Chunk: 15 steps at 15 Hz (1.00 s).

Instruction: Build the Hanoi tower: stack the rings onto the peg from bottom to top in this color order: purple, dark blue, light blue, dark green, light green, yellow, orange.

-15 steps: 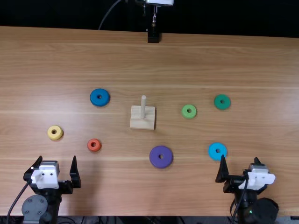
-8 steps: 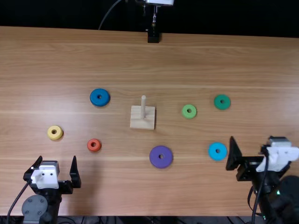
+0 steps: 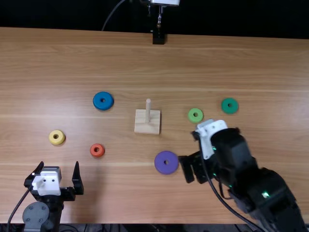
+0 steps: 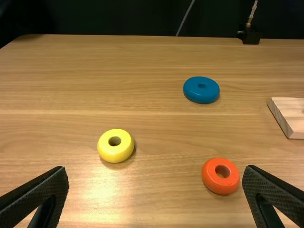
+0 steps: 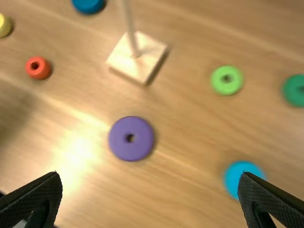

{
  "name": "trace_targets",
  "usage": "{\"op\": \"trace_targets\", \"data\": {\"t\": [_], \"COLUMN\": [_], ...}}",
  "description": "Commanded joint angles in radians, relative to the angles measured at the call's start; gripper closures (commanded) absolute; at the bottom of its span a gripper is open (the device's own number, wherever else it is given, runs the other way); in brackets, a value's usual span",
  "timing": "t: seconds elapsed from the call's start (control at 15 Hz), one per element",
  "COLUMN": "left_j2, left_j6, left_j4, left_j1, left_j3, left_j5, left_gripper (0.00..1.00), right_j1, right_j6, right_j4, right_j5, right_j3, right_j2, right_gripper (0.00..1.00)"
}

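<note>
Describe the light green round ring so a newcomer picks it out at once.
On the light brown wooden table, find the pale wooden square base with its upright peg. In the top view, the light green ring lies flat to its right. It is paler and slightly smaller than the dark green round ring farther right.

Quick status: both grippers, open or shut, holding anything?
Left gripper: open, holding nothing.
Right gripper: open, holding nothing, near the purple ring.
</note>
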Motion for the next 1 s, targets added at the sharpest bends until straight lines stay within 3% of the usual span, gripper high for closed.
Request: {"op": "trace_targets", "data": {"t": [0.0,0.07,0.6,0.8,0.93], "left_j2": [-0.012,-0.012,-0.012,-0.012,-0.012], "left_j6": [0.01,0.01,0.01,0.01,0.01], "left_j4": [-0.078,-0.078,-0.078,-0.078,-0.078], "left_j1": [-0.003,-0.003,-0.003,-0.003,-0.003], "left_j3": [-0.105,-0.105,-0.105,-0.105,-0.105], "left_j5": [-0.001,-0.001,-0.001,-0.001,-0.001], "left_gripper": [0.0,0.0,0.0,0.0,0.0], "right_j1": [0.022,0.022,0.045,0.04,0.049], "right_j6": [0.15,0.202,0.198,0.222,0.22], "right_j4": [0.001,0.001,-0.014,0.034,0.08], "right_j5": [-0.001,-0.005,-0.005,-0.005,-0.005], "right_j3": [0.035,0.032,0.005,-0.011,-0.021], "right_j2": [0.054,0.107,0.443,0.451,0.462], "right_gripper": [0.0,0.0,0.0,0.0,0.0]}}
